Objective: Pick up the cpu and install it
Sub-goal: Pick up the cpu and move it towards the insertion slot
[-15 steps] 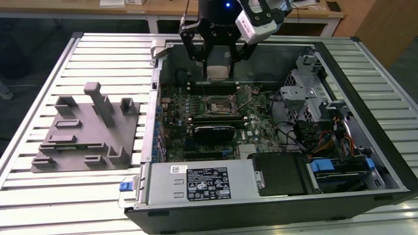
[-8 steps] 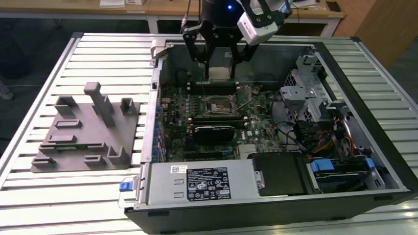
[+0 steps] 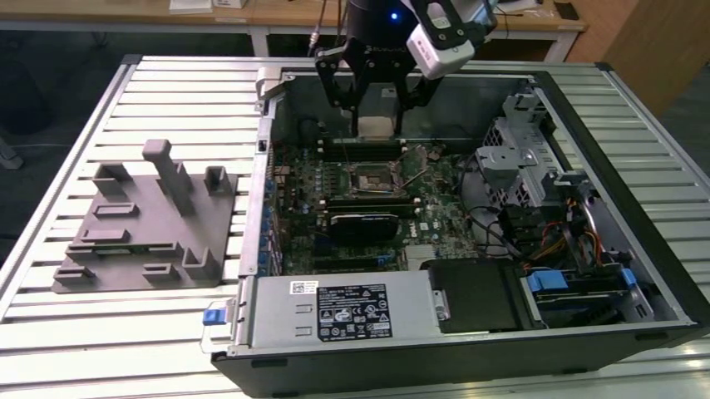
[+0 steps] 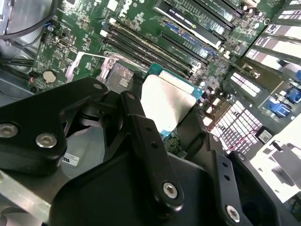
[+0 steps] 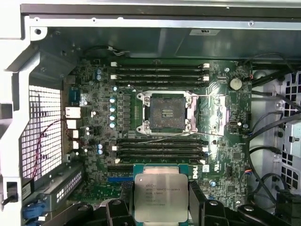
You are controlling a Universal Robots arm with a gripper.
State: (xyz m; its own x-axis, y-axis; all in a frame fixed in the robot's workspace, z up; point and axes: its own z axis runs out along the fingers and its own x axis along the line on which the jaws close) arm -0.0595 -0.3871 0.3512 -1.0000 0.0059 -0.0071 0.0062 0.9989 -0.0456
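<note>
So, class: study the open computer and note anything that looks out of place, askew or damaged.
Nothing looks damaged or spilled. The socket sits open and empty, while the cpu hangs clamped between the fingers above the motherboard.

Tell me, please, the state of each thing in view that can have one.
cpu, gripped at its edges, held above the motherboard, not yet seated.
gripper, shut on the cpu.
cpu socket, open, nothing seated in it.
computer case, lying on its side, side panel off.
</note>
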